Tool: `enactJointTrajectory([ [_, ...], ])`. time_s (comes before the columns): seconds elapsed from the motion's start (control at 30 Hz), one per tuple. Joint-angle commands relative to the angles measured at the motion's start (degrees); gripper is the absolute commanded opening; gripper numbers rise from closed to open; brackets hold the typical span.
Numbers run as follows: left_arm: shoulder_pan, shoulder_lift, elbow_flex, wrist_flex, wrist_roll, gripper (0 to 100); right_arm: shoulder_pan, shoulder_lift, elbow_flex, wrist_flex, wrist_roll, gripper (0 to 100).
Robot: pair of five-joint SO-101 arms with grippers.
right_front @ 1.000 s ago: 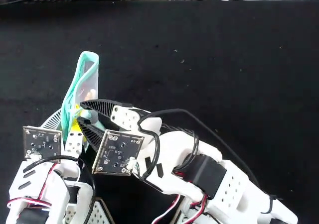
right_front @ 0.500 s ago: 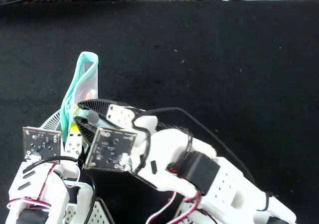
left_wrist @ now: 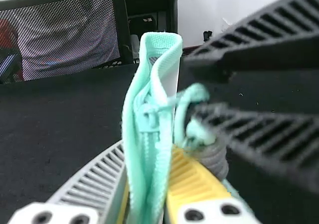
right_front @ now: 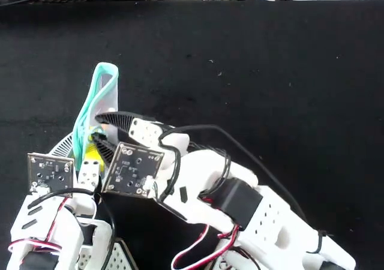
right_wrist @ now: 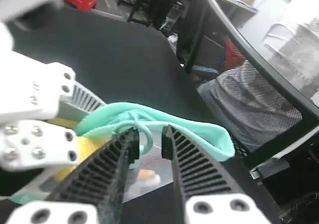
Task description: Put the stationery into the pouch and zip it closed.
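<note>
Left tool (left_wrist: 147,157) clenched on mint pouch (right_front: 96,99), standing edge-up near left of tabletop (right_front: 270,72). Right tool (right_wrist: 148,137) released, tips straddling zip pull loop (right_wrist: 145,128).

The high view looks down over the table (right_front: 270,72); both wrist views sit close on the pouch (left_wrist: 149,114), shared by all.

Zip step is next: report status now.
Left gripper shut on pouch, held on edge. Right gripper open, straddling zipper pull. Nothing seen blocking the zip.
</note>
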Motion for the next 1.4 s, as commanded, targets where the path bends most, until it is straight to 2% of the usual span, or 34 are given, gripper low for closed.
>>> enactJointTrajectory([
  [0.0,1.1,-0.3,-0.7,0.5,-0.2,4,1.1,0.2,-1.9,-1.2,0.2,11.9],
  [0.13,1.1,-0.3,-0.7,0.4,-0.2,4,1.1,0.2,-1.9,-1.1,0.2,16.7],
  [0.63,1.1,-0.3,-0.7,0.6,-0.6,4,-0.9,0.7,1.1,-4.6,0.2,14.2],
  [0.7,1.1,-0.3,-0.7,0.6,-1.5,4,-0.9,1.7,0.8,-4.7,0.2,10.1],
  [0.77,1.1,-0.3,-0.7,0.6,-1.7,4,-0.8,2.9,0.2,-5.5,0.4,0.8],
  [0.83,1.1,-0.3,-0.7,0.6,-1.7,4,-0.5,3.4,0.0,-5.6,0.3,2.5],
  [1.2,1.1,-0.3,-0.5,0.6,-1.7,3,9.0,3.0,-1.9,-6.3,0.1,1.2],
  [1.37,1.1,-0.3,-0.5,0.6,-1.7,3,11.2,1.5,-1.6,-7.8,-3.2,1.2],
])
